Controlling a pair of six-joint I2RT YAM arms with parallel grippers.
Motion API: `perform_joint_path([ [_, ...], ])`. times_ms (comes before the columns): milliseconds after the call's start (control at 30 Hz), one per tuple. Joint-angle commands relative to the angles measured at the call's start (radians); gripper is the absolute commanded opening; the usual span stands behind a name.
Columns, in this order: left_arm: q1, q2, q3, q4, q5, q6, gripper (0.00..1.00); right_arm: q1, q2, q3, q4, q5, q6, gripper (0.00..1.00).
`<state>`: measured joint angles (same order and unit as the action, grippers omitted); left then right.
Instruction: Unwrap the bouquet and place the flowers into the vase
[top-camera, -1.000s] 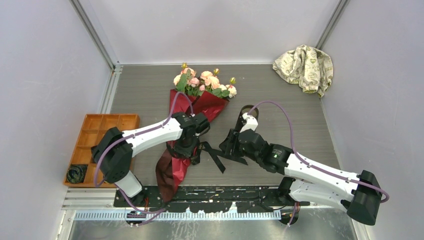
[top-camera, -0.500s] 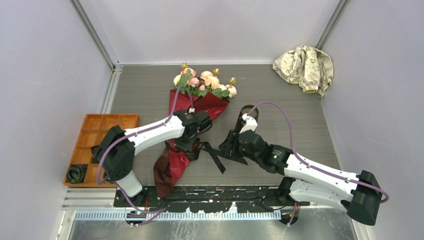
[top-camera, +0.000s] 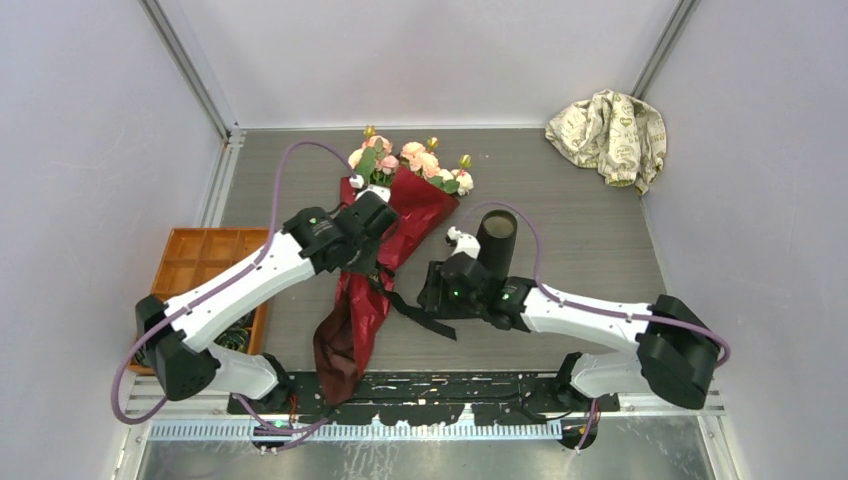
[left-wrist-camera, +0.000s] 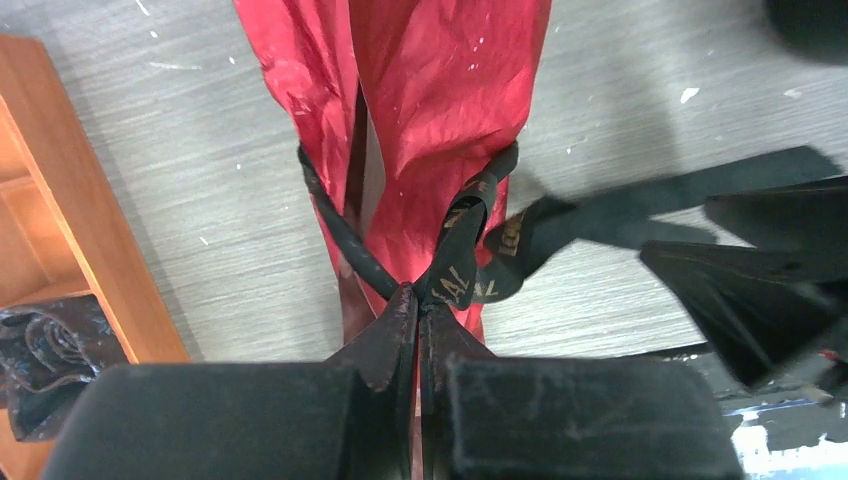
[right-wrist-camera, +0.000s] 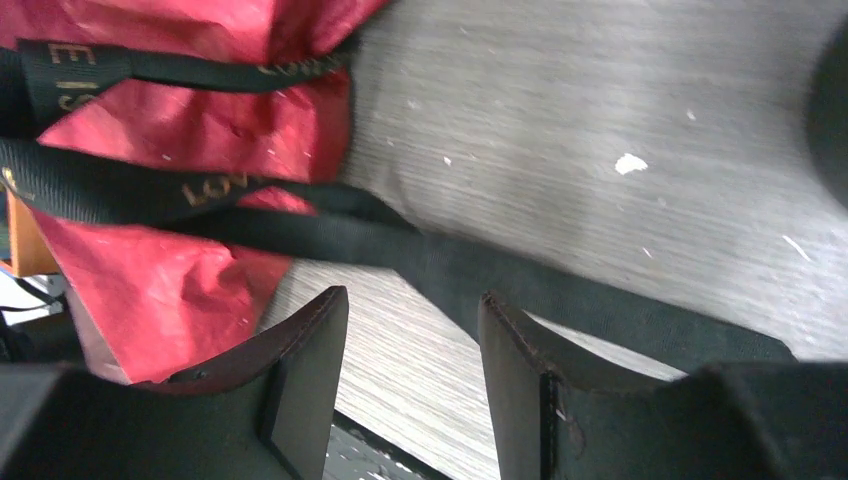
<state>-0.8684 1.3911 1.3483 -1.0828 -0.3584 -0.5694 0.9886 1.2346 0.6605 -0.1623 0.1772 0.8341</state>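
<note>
The bouquet lies wrapped on the table, roses toward the far wall. The left gripper is pinched tight on the ribbon knot. The right gripper hangs with jaws apart over a ribbon tail. The vase stands just right of the bouquet

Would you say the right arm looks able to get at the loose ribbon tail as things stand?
Probably yes: the right gripper is open and the ribbon tail lies uncovered on the table just ahead of it. The left gripper, shut on the knot, looks clear.
</note>
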Motion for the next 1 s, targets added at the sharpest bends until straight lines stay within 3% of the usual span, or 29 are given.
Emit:
perform_joint_path([
  [0, 0.006, -0.052, 0.049, 0.022, -0.047, -0.021, 0.00, 0.008, 0.060, 0.136, 0.102, 0.004, -0.039, 0.56],
  [467, 0.014, -0.093, 0.261, 0.042, -0.020, 0.022, 0.00, 0.008, 0.385, 0.444, 0.119, 0.018, -0.127, 0.56],
  [633, 0.014, -0.087, 0.304, 0.039, -0.007, 0.024, 0.00, 0.006, 0.471, 0.541, 0.107, 0.145, -0.157, 0.55],
  [800, 0.027, -0.112, 0.335, 0.016, -0.087, 0.032, 0.00, -0.012, 0.508, 0.630, 0.001, 0.266, -0.201, 0.53],
  [967, 0.130, -0.171, 0.318, 0.020, -0.127, 0.006, 0.00, -0.079, 0.483, 0.629, -0.043, 0.310, -0.196, 0.53],
])
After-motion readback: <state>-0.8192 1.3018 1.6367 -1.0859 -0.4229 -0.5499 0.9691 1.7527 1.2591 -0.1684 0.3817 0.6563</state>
